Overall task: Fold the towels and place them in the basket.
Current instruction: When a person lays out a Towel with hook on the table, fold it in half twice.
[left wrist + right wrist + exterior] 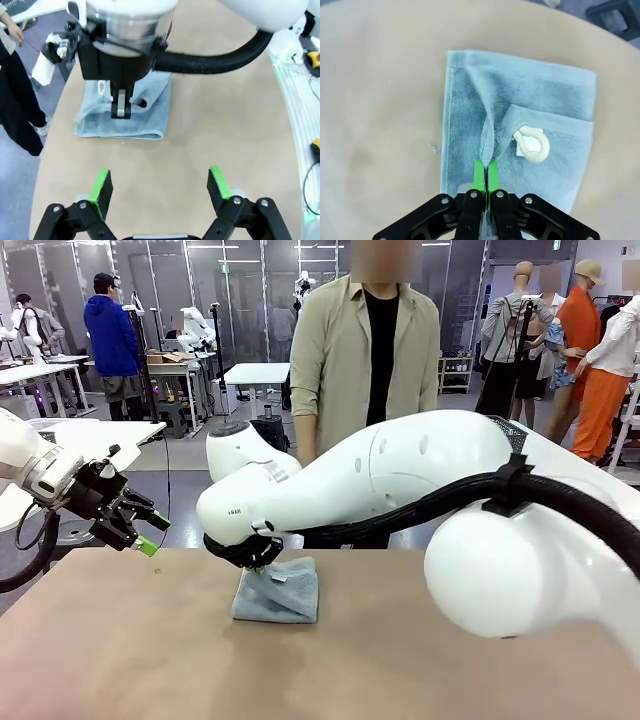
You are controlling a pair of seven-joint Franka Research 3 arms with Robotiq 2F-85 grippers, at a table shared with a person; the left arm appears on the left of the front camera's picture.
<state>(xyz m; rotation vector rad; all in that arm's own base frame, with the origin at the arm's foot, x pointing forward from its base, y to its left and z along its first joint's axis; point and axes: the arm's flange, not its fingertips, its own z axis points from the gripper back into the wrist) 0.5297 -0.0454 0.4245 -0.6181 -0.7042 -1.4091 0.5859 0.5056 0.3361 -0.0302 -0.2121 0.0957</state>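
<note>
Front view: right claw (262, 552) grips the folded towel (278, 592) mid-tabletop (150, 660). Left wrist view: left claw (159, 187) hovers spread wide, empty. Right wrist view: pads (479, 176) pinch a ridge of cloth beside the white loop (532, 145); basket placement looks still undone.

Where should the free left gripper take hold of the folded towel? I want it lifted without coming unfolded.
Probably the thick folded edge of the towel nearest the open left gripper, approached low along the table. All layers meet there, while the right gripper pinches a raised ridge on top.
</note>
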